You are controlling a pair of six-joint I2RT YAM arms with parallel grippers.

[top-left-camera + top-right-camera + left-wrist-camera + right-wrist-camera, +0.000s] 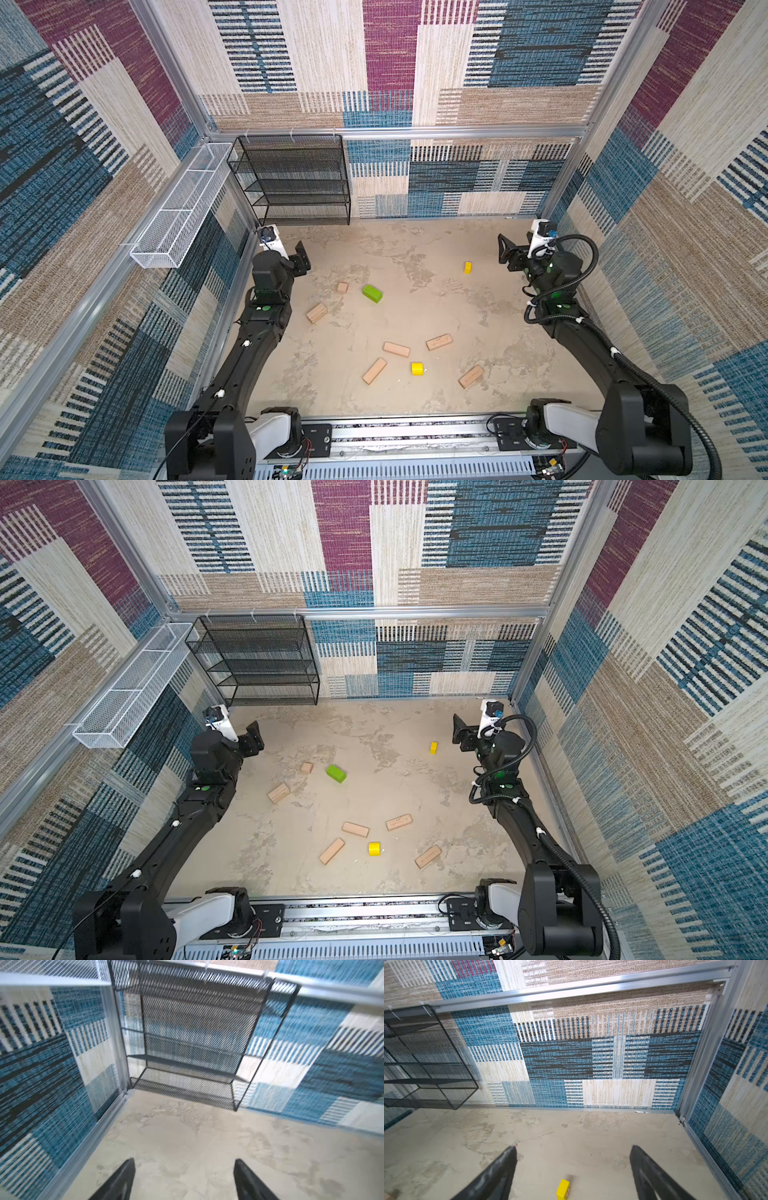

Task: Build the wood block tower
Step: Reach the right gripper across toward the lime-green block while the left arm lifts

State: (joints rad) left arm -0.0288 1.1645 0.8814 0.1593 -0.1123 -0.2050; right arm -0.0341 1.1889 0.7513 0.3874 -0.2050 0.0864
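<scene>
Wood blocks (355,829) lie scattered across the mottled beige bench (419,249), all apart, no tower started. Count: five tan wooden oblong planks (396,349), one small tan wooden cube (342,287), one lime-green brick (372,293), two small yellow pieces (417,368). Likely light, rigid and smooth-faced, so could slip. Pinch planks across the narrow width at mid-length. Left fingers (122,1180) and right fingers (500,1172) spread apart, holding nothing.

Mottled beige tabletop (415,257) carries five tan planks (396,349), a tan cube (342,287), a lime-green brick (372,293), two yellow pieces (417,368) (all apart, none stacked) and a black mesh rack (299,183).
</scene>
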